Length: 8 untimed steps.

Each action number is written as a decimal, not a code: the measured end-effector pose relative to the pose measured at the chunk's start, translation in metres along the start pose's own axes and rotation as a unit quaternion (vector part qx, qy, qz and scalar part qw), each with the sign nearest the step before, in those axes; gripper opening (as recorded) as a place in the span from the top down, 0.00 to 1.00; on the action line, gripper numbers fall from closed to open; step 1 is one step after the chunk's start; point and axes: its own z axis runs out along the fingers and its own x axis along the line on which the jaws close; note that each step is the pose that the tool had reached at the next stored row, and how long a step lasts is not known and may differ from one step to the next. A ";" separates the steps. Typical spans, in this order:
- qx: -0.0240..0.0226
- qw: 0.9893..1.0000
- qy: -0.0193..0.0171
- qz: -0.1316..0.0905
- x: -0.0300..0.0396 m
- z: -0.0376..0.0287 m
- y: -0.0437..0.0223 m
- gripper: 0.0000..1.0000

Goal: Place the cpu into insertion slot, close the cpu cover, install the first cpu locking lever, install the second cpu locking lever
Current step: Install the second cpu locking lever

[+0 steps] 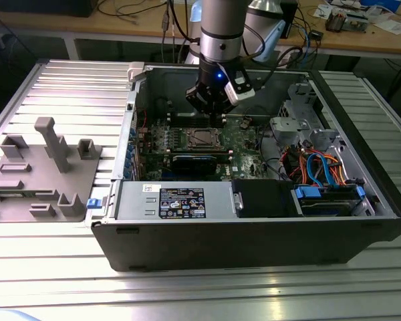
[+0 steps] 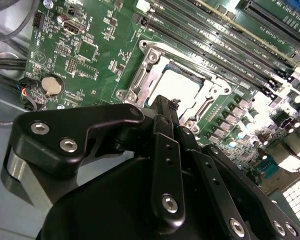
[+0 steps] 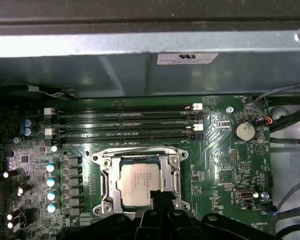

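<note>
The cpu (image 3: 139,181), a silver-grey square chip, lies in the insertion slot (image 3: 97,158) of the green motherboard (image 3: 220,165). The cpu cover (image 3: 106,182), a metal frame, lies flat around the cpu with the chip showing through its window. Thin wire levers (image 3: 140,148) run along the frame's edge. My gripper (image 3: 160,197) is shut, its black tip at the socket's edge beside the cpu (image 2: 177,87). The fingertips (image 2: 162,112) look pressed together, with nothing seen between them. In the exterior view the gripper (image 1: 218,118) hangs inside the open computer case, just behind the cpu (image 1: 200,138).
Long black memory slots (image 3: 125,122) lie between the socket and the case wall (image 3: 140,65). A coin battery (image 3: 244,131) and cables sit to one side. The exterior view has a power supply (image 1: 177,200) in front, drive cables (image 1: 321,167) at its right and a grey fixture (image 1: 40,167) at its left.
</note>
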 end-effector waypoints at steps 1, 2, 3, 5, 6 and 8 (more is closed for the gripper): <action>0.000 1.000 0.000 -0.003 0.0000 0.0000 -0.0022 0.89; 0.000 1.000 0.000 -0.004 -0.0001 -0.0001 -0.0036 0.89; 0.000 1.000 0.000 -0.004 -0.0001 0.0000 -0.0052 0.89; 0.000 1.000 0.000 -0.005 -0.0001 0.0000 -0.0064 0.89; 0.000 1.000 0.000 -0.004 -0.0001 0.0000 -0.0065 0.89; 0.000 1.000 0.000 -0.005 -0.0001 -0.0001 -0.0065 0.89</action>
